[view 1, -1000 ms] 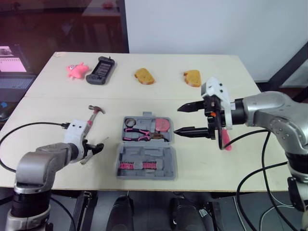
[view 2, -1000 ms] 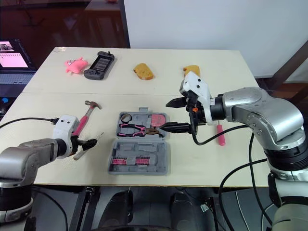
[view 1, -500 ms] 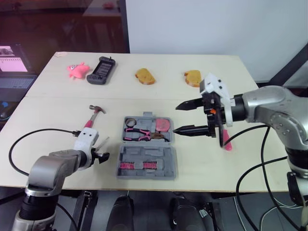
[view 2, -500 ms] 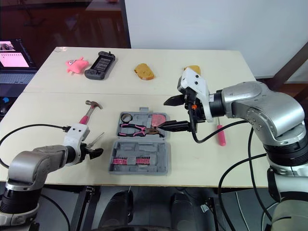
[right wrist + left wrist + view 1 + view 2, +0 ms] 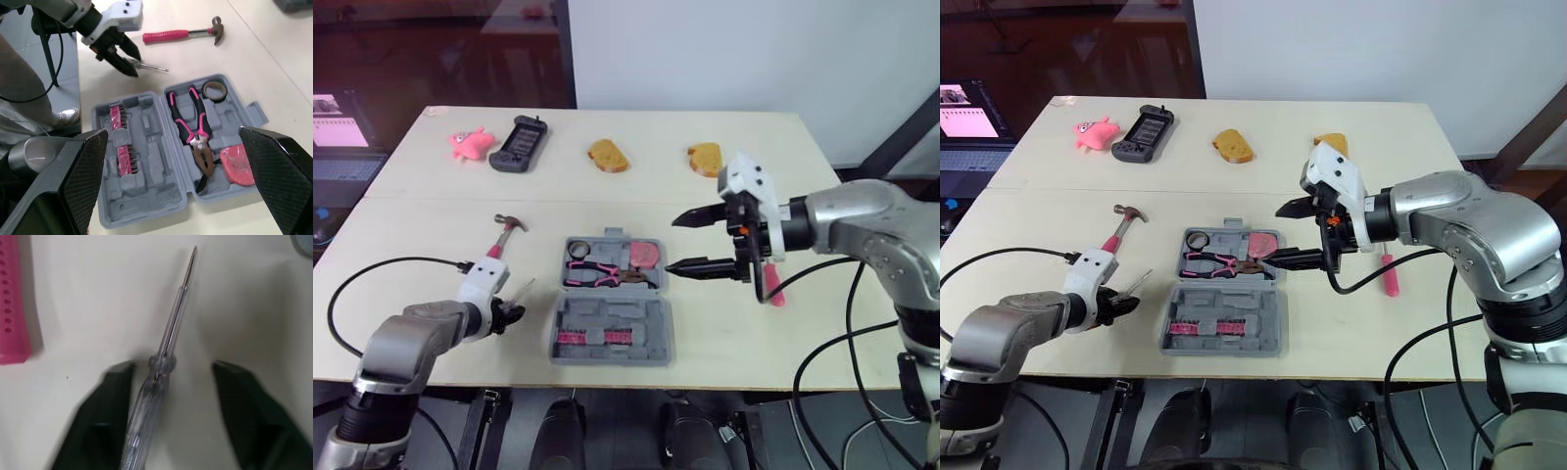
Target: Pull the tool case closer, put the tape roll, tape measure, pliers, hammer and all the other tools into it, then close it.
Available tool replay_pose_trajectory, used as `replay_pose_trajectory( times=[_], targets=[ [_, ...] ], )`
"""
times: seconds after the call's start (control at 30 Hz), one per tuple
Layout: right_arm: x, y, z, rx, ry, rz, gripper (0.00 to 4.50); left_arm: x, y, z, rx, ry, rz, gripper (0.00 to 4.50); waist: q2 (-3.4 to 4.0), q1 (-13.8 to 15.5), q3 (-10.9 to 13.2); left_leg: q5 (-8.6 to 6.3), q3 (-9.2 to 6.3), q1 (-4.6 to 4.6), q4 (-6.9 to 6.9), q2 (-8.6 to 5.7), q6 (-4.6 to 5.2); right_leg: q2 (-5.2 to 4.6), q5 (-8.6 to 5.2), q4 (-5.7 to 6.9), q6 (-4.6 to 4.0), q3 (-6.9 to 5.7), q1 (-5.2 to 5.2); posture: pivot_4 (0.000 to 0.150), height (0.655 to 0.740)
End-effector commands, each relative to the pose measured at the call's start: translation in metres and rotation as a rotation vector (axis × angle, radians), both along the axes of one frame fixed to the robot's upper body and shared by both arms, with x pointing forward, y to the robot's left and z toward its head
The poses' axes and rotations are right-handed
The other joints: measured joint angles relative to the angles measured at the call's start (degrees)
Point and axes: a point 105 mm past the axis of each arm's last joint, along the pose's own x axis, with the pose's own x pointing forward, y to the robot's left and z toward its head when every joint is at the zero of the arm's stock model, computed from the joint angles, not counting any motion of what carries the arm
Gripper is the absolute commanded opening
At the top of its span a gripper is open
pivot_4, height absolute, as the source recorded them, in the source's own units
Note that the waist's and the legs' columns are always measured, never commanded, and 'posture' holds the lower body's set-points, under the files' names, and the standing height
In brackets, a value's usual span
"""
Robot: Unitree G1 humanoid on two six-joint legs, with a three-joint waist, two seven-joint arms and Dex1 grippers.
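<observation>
The pale wooden table carries along its far edge, from left to right, a pink toy, a black handheld gadget, a yellow bread-like piece and a second bread-like piece. Nearer the middle, toward the near edge, a grey tool case lies open. A hammer and a clear screwdriver lie off its left side, and a pink-handled screwdriver lies toward the table's right edge.

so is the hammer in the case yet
No, the hammer lies on the table to the left of the open case, apart from it.
</observation>
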Motion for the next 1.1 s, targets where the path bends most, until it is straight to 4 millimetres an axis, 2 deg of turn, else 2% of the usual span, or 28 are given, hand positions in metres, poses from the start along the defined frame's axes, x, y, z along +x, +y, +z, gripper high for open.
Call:
replay_pose_trajectory(
  times=[0.03,0.07,0.2,0.37,0.5,0.6,0.7,0.77,0.9,1.03,1.1],
  targets=[
    [-0.003,0.0,0.011,0.005,-0.06,0.004,4.5,-0.009,-0.007,-0.012,-0.029,0.053,-0.051,0.57,0.02,0.0,0.0,0.0,0.0,0.0,0.0,0.0,0.0,0.0,0.0,0.0,0.0,0.0,0.0,0.15,0.7207],
    [-0.003,0.0,0.011,0.004,-0.061,0.002,4.5,-0.008,-0.006,-0.013,-0.023,0.055,-0.057,0.01,0.04,0.0,0.0,0.0,0.0,0.0,0.01,0.0,0.0,0.0,0.0,0.0,-0.01,0.0,0.0,0.15,0.7207],
    [-0.002,-0.001,0.009,0.003,-0.063,-0.006,4.5,-0.002,-0.002,-0.009,-0.013,0.014,-0.069,0.01,0.11,0.1,-0.1,0.0,0.0,0.0,0.02,0.0,0.0,-0.01,-0.09,0.0,-0.17,0.0,0.02,0.15,0.7207],
    [-0.002,-0.001,0.007,0.008,-0.063,-0.018,4.5,0.007,0.006,0.008,-0.016,-0.032,-0.075,0.01,0.14,0.1,-0.1,0.0,0.0,0.0,0.02,0.0,0.0,-0.01,-0.09,0.0,-0.17,0.0,0.01,0.15,0.7207],
    [-0.002,-0.002,0.006,0.012,-0.065,-0.025,4.5,0.019,0.008,0.039,-0.115,-0.087,-0.059,0.01,0.06,0.0,0.0,0.0,0.0,-0.02,0.03,0.0,0.0,-0.01,-0.09,0.01,-0.17,0.0,0.0,0.15,0.7207],
    [-0.002,0.0,0.005,0.022,-0.072,-0.029,4.5,0.022,0.007,0.068,-0.176,-0.132,-0.146,0.01,0.03,0.0,0.0,0.0,0.0,-0.05,0.03,0.01,0.0,0.0,-0.06,0.02,-0.11,-0.01,-0.04,0.15,0.7207],
    [-0.002,0.001,0.004,0.038,-0.076,-0.037,4.5,0.026,-0.005,0.099,-0.249,-0.165,-0.3,0.01,0.04,-0.1,0.0,0.0,0.0,-0.06,0.02,0.01,0.0,0.0,-0.01,0.02,-0.01,0.0,-0.06,0.15,0.7207],
    [-0.003,0.001,0.0,0.05,-0.078,-0.047,4.5,0.031,-0.02,0.116,-0.28,-0.155,-0.443,0.01,0.03,0.1,0.0,0.0,0.0,-0.06,0.02,0.01,0.0,0.0,-0.01,0.01,-0.01,-0.02,-0.06,0.15,0.7207],
    [-0.004,0.003,-0.001,0.065,-0.083,-0.058,4.5,0.035,-0.027,0.124,-0.269,-0.123,-0.556,0.01,0.06,0.0,0.0,0.0,0.01,-0.16,0.1,-0.01,0.0,-0.01,0.0,-0.03,0.0,0.0,-0.05,0.15,0.7207],
    [-0.011,-0.004,-0.008,0.077,-0.083,-0.122,4.5,0.042,-0.067,0.135,-0.247,-0.087,-0.857,0.01,0.02,0.4,0.0,0.0,-0.04,-0.25,0.09,0.01,0.0,0.02,0.0,0.03,0.01,-0.06,-0.13,0.15,0.7207],
    [-0.014,-0.005,-0.009,0.08,-0.084,-0.14,4.5,0.044,-0.073,0.134,-0.236,-0.062,-0.917,0.01,0.02,0.6,0.0,0.0,-0.06,-0.47,0.28,0.0,0.0,0.02,0.0,0.0,0.01,-0.08,-0.2,0.15,0.7207]
  ],
)
